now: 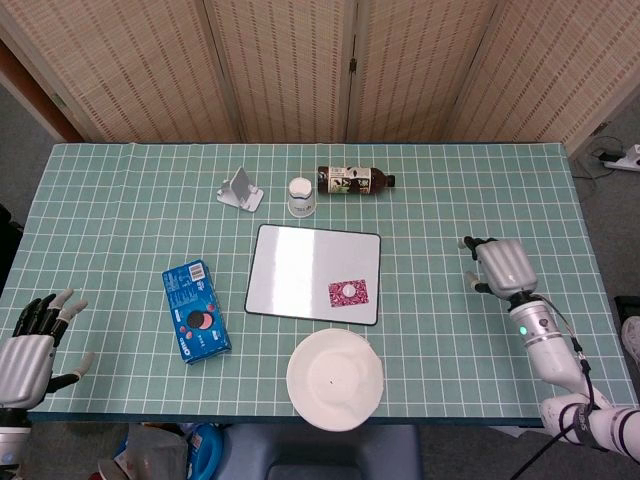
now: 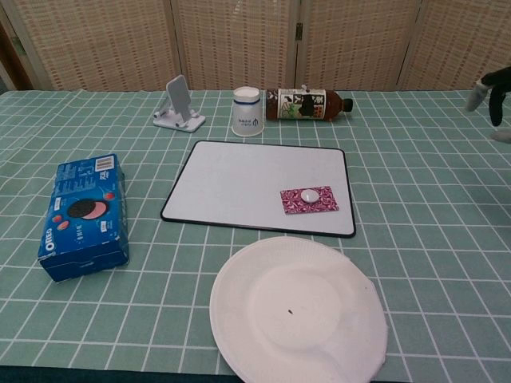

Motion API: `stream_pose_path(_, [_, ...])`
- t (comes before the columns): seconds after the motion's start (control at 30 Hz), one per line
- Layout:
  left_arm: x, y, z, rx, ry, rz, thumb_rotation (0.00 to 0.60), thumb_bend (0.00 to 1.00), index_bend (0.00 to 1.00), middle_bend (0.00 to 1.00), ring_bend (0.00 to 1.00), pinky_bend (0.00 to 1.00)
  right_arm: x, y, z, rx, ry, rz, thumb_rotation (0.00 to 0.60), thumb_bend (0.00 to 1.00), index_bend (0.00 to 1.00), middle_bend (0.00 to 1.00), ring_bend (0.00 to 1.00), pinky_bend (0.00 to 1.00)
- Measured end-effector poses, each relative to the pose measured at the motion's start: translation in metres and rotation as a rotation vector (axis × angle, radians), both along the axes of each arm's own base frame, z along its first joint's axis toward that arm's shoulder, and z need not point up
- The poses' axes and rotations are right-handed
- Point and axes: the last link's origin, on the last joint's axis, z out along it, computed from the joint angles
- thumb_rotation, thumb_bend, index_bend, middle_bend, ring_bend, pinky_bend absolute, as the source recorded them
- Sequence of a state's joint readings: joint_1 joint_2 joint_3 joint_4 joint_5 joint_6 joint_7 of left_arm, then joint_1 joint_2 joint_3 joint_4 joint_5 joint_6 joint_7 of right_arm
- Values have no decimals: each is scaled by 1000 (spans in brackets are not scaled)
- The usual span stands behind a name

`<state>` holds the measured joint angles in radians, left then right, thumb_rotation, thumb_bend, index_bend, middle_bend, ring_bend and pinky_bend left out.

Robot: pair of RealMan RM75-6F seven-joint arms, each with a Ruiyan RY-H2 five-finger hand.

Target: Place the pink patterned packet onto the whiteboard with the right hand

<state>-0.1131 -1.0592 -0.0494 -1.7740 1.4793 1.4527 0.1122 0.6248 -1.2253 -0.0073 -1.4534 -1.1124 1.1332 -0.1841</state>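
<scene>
The pink patterned packet [image 1: 350, 292] [image 2: 309, 199] lies flat on the whiteboard [image 1: 300, 270] [image 2: 239, 179], near its front right corner, with nothing touching it. My right hand [image 1: 498, 266] [image 2: 493, 91] hovers well to the right of the board, fingers apart and holding nothing. Only its fingertips show at the right edge of the chest view. At the table's front left corner my left hand [image 1: 36, 338] hangs empty with its fingers spread; the chest view does not show it.
A white paper plate [image 1: 335, 379] [image 2: 299, 312] sits in front of the board. A blue cookie box [image 1: 195, 310] [image 2: 84, 215] lies to the left. Behind the board stand a phone stand [image 1: 241, 188], an upturned paper cup [image 1: 301, 196] and a lying bottle [image 1: 355, 180].
</scene>
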Motion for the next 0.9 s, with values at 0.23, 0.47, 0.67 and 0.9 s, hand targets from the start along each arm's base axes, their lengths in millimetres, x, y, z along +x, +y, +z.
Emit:
stream_pose_path(0.23, [7,2,-2,-1,-8,-15,600,293,158,70,44,0,-45,52,34,-105,-53,-62,600,327,297,453,466,620])
stream_pose_path(0.47, [14,2,-2,-1,-13,-30,600,293,157,69,44,0,-65,100,59,-168,-85,-68,600,328,297,455,466,620])
stream_pose_path(0.67, [19,2,-1,6,-18,-41,600,293,156,70,44,0,-69,134,70,-194,-102,-61,600,327,297,455,466,620])
stream_pose_path(0.9, [20,4,2,36,-17,-22,600,293,156,70,44,0,-67,154,75,-196,-112,-62,600,327,298,455,466,620])
